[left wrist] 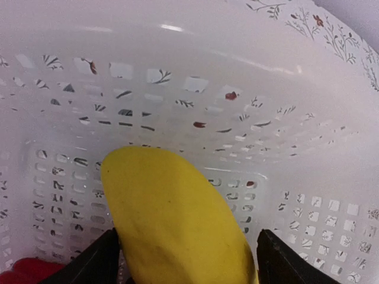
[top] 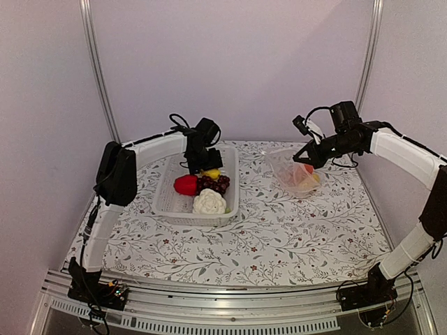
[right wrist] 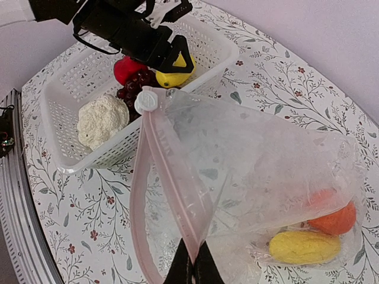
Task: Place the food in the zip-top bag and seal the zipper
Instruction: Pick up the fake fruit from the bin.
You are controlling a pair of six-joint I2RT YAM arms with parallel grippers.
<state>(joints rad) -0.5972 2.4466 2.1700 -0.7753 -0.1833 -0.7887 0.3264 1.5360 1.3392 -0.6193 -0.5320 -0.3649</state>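
Loading looks partway done. Nearest in the basket (top: 166, 204) lies the cauliflower (top: 209, 202), and behind it are the red fruit (top: 186, 185) and the grapes (top: 215, 183), none of them bagged yet. At the basket's far end the left gripper (left wrist: 185, 263) stands wide astride the yellow fruit (left wrist: 177, 219), a finger close on either side (whether they press it, I cannot tell). The next move calls for a firm squeeze, a lift clear of the basket wall and a carry across to the bag (right wrist: 254, 171). The right gripper (right wrist: 190, 266) holds the bag up, pinched shut on the pink zipper (right wrist: 173, 177) at its mouth. The bag is clear, crinkled and unsealed, with an orange piece (right wrist: 336, 220) and a corn cob (right wrist: 302, 247) at its bottom.
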